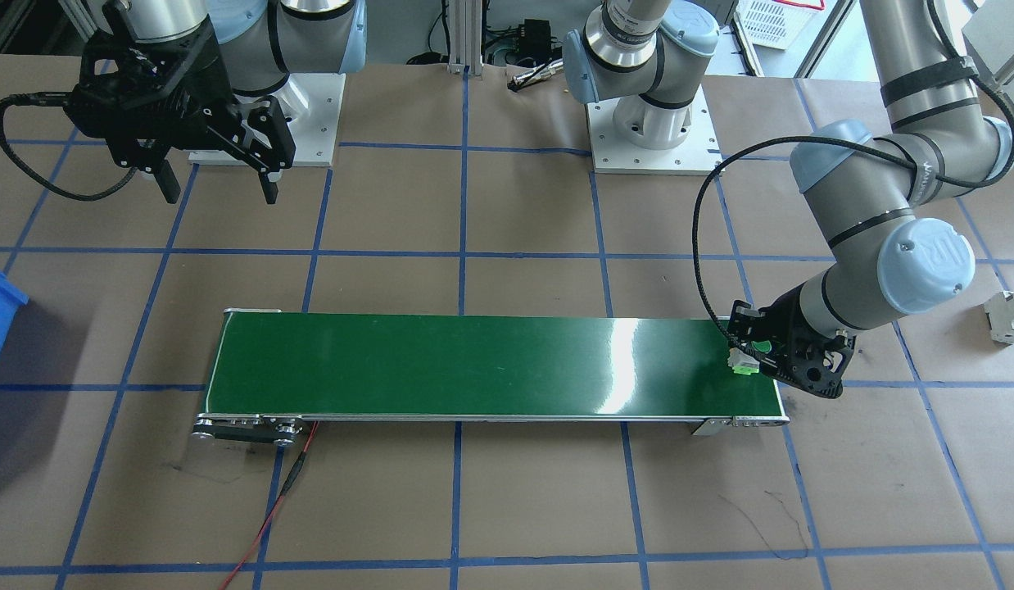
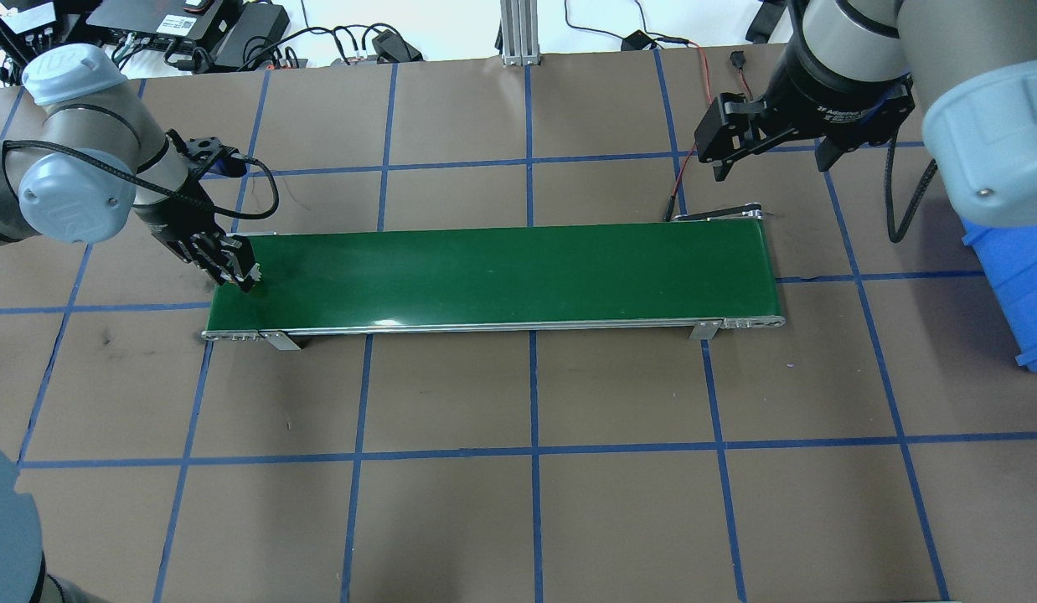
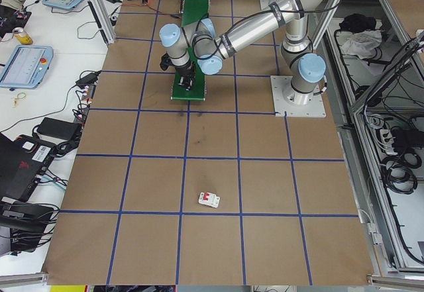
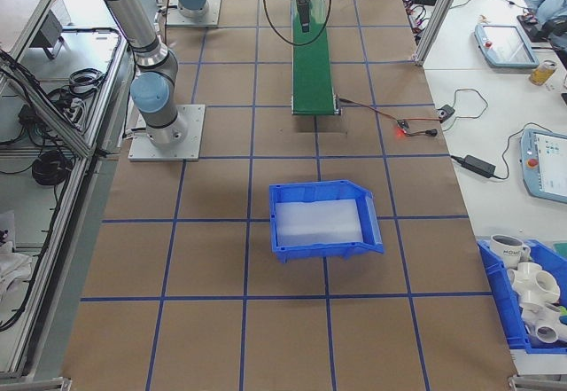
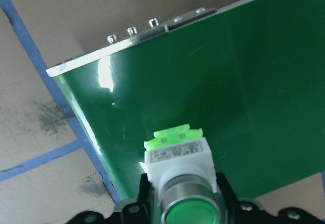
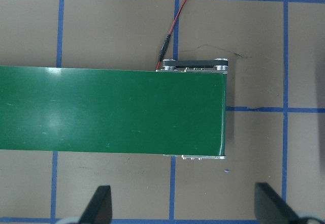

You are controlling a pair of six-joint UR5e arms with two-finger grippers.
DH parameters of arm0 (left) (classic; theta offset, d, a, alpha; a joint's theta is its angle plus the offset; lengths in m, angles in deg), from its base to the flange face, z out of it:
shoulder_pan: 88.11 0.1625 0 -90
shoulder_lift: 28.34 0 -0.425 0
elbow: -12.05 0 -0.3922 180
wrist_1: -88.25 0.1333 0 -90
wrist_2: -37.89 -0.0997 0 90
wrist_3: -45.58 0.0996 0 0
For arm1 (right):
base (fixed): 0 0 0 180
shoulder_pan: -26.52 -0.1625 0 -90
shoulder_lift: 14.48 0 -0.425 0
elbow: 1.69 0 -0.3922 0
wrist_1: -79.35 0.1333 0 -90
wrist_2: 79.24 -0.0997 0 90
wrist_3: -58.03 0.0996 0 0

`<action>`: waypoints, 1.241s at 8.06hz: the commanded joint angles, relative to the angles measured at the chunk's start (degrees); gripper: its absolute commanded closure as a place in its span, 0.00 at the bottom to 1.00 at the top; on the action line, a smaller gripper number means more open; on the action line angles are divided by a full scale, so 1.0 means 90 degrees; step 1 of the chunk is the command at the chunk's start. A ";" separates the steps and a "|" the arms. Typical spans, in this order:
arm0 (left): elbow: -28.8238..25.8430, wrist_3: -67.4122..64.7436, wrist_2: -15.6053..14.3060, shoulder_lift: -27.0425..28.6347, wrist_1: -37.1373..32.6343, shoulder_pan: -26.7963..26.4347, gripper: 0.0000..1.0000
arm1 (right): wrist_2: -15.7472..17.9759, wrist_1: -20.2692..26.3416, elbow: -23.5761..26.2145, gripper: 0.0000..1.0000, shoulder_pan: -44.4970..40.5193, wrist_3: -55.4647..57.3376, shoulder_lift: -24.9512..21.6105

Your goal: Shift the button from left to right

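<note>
While the left hand point(image 1: 757, 354) grips the button point(image 1: 744, 358) tight between its fingers, the green belt point(image 1: 474, 369) sits just under it. Far along the belt, the right hand point(image 1: 216, 176) hangs wide open above the brown surface point(image 1: 515, 508).

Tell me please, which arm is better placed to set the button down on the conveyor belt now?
The left. The left gripper already holds the button over the left end of the green conveyor belt. The right gripper hangs open beyond the belt's other end, holding nothing.
</note>
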 commanded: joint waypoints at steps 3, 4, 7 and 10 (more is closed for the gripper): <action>0.0003 -0.0124 0.0005 -0.0073 -0.0149 -0.0057 0.00 | 0.0000 0.0000 0.0000 0.00 0.0000 0.0000 0.0000; 0.0003 -0.0347 0.0006 -0.0238 -0.0170 -0.0115 0.00 | 0.0000 0.0000 0.0000 0.00 0.0000 0.0000 0.0000; 0.0012 -0.1798 0.0724 -0.0911 -0.0927 -0.0281 0.00 | 0.0000 0.0000 0.0000 0.00 0.0000 0.0000 0.0000; 0.0012 -0.2591 0.0699 -0.1722 -0.1254 -0.0682 0.00 | 0.0029 -0.0078 -0.0019 0.00 0.0000 -0.0058 0.0029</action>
